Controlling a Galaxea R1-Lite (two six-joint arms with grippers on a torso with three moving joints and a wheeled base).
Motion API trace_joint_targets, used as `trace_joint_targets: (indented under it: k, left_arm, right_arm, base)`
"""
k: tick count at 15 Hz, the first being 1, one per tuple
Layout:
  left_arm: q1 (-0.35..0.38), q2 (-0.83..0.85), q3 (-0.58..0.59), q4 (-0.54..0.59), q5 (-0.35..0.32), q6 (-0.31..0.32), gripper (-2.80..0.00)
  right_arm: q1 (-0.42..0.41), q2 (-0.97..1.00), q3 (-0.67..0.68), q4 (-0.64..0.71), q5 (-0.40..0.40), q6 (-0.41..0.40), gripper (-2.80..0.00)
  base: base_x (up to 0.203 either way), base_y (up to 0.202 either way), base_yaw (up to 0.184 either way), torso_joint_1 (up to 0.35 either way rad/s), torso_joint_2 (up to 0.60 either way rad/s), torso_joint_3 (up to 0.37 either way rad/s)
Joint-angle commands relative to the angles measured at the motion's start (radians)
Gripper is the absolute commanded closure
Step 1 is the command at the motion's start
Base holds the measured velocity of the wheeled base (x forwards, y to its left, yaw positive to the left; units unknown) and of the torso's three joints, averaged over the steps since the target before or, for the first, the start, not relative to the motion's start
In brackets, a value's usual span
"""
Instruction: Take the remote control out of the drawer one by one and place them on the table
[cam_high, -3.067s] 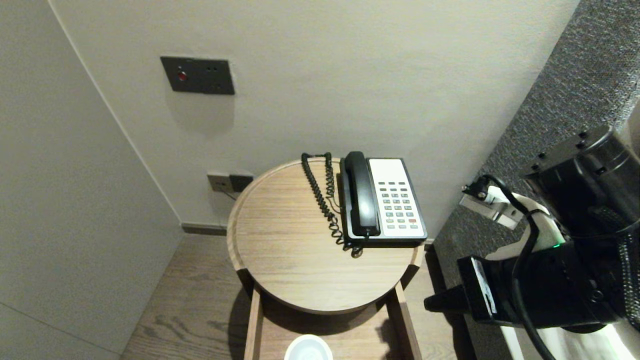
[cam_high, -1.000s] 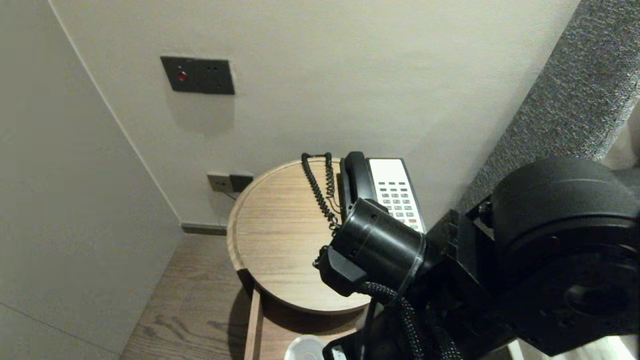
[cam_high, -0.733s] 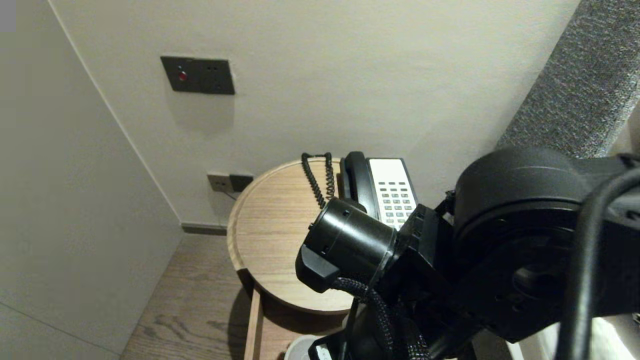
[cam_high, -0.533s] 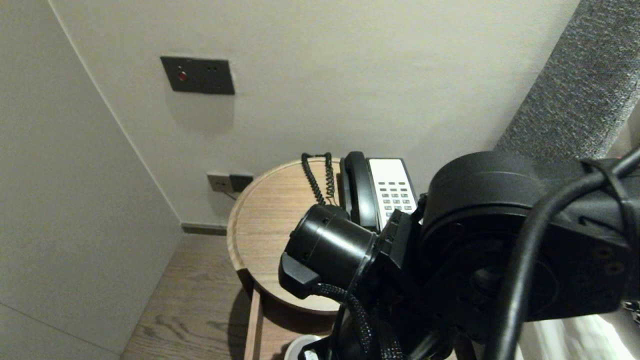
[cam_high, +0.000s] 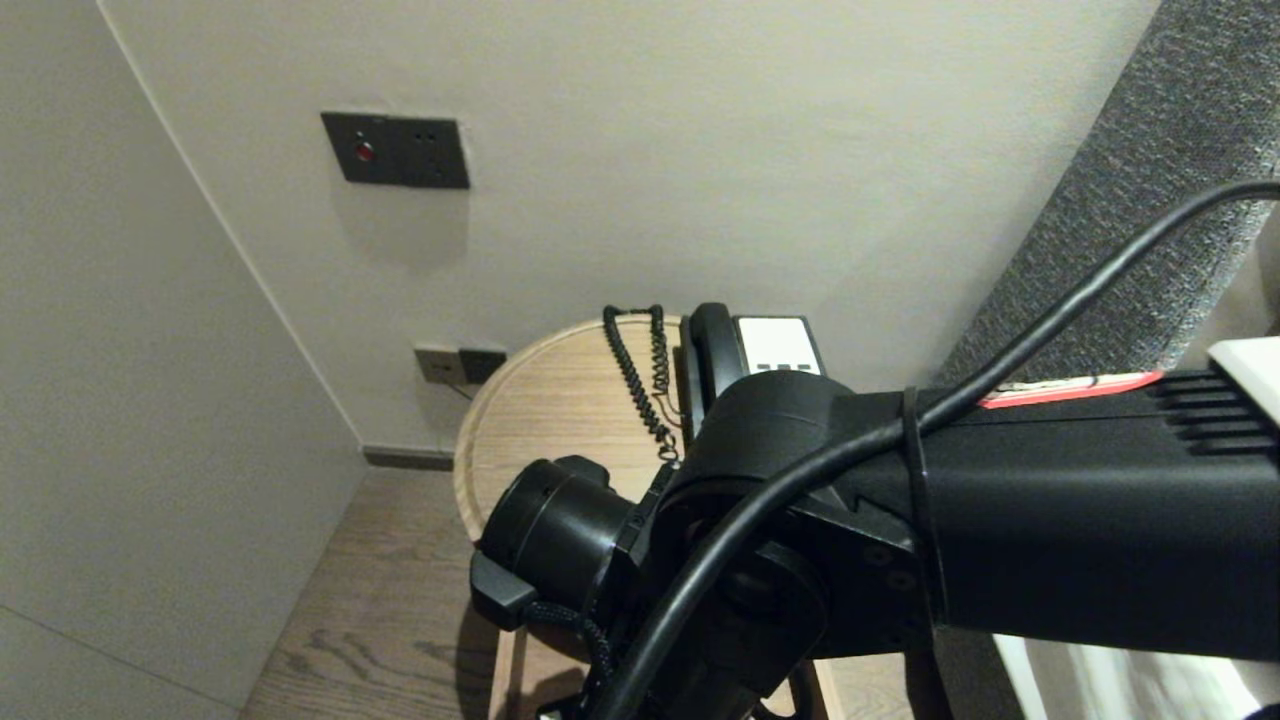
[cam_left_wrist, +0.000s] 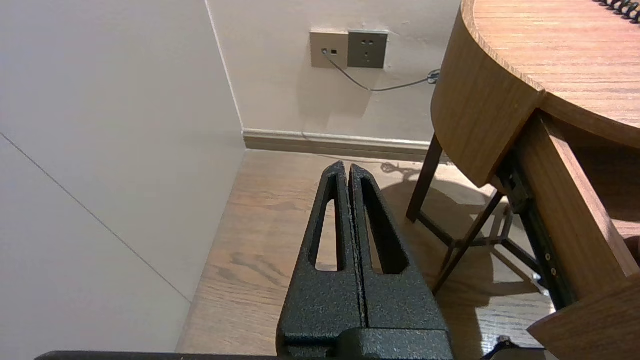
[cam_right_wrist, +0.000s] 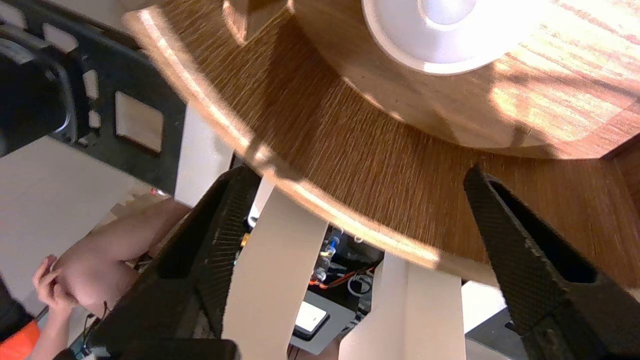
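My right gripper (cam_right_wrist: 357, 187) is open with nothing between its fingers. It points at the curved front edge of a pulled-out wooden drawer (cam_right_wrist: 350, 150) below the round table top (cam_high: 560, 400). A white dish (cam_right_wrist: 440, 30) sits in the drawer just beyond that edge. In the head view my black right arm (cam_high: 900, 520) crosses the table's front and hides the gripper, the dish and most of the telephone (cam_high: 775, 350). The black handset (cam_high: 705, 350) and coiled cord (cam_high: 640, 380) still show. My left gripper (cam_left_wrist: 345, 167) is shut and empty, parked low over the floor left of the table.
The table stands in a corner, with walls behind and to the left. A wall socket (cam_left_wrist: 350, 48) with a thin cable is near the floor. A switch panel (cam_high: 395, 150) is higher up. A grey textured panel (cam_high: 1130, 180) rises on the right. A person's arm (cam_right_wrist: 100, 255) shows beyond the drawer.
My right arm has swung in from the right and lowered across the table's front. Its wrist has moved left and down, covering more of the telephone and the white dish. The left arm has stayed still.
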Motion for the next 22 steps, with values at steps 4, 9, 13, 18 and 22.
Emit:
trace_joint_targets:
  k: [4, 9, 13, 18, 22]
  left_arm:
    - [0.0, -0.002, 0.0, 0.0, 0.0, 0.0, 0.0]
    - [0.0, -0.003, 0.0, 0.0, 0.0, 0.0, 0.0]
    - [0.0, -0.003, 0.0, 0.0, 0.0, 0.0, 0.0]
    - [0.0, -0.003, 0.0, 0.0, 0.0, 0.0, 0.0]
    - [0.0, -0.003, 0.0, 0.0, 0.0, 0.0, 0.0]
  right_arm:
    - [-0.078, 0.055, -0.006, 0.004, -0.013, 0.003, -2.8]
    - [-0.085, 0.097, -0.031, 0.004, -0.024, -0.001, -2.8]
    - [-0.083, 0.139, -0.047, 0.002, -0.025, -0.003, -2.8]
    - [-0.082, 0.165, -0.053, -0.004, -0.028, -0.005, -2.8]
    - [-0.084, 0.185, -0.062, -0.005, -0.029, -0.007, -2.8]
  base:
    - [0.0, 0.0, 0.0, 0.0, 0.0, 0.0]
    - [0.0, 0.0, 0.0, 0.0, 0.0, 0.0]
    - [0.0, 0.0, 0.0, 0.0, 0.0, 0.0]
    - [0.0, 0.0, 0.0, 0.0, 0.0, 0.0]
    - [0.0, 0.0, 0.0, 0.0, 0.0, 0.0]
